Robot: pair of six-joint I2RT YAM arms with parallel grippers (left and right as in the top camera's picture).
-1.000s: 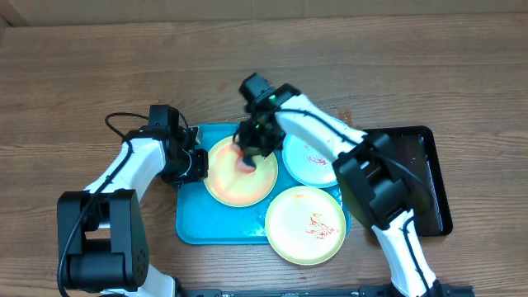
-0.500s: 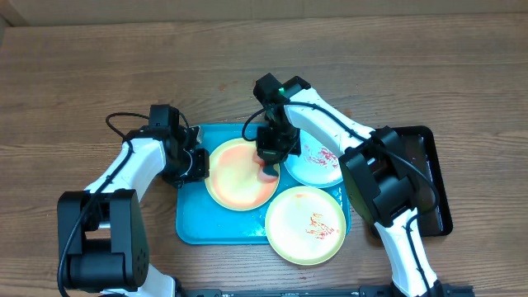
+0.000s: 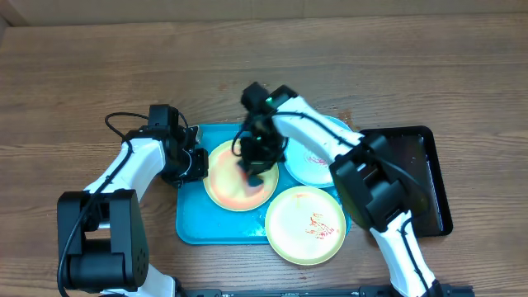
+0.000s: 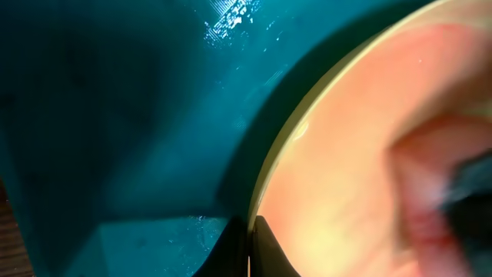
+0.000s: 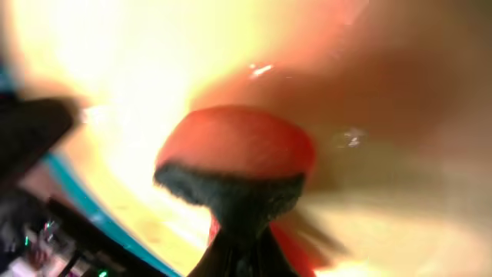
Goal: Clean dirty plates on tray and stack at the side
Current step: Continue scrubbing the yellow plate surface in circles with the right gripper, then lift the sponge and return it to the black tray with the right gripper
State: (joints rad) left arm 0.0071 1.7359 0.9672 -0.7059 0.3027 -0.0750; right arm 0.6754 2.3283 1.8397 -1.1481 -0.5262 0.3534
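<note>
Clenched on a red sponge (image 5: 238,146), the right gripper (image 3: 254,162) is pressing the yellow-green plate (image 3: 224,186) mid-frame on the turquoise tray (image 3: 195,228) while the left gripper (image 3: 198,163) is pinching its left rim, so hard strokes are threatening that hold

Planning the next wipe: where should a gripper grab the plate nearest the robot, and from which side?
Pinch the rim of the near yellow-green plate where it juts past the tray's front edge, coming from the robot's side: that lip hangs free, likely leaving finger room beneath.
</note>
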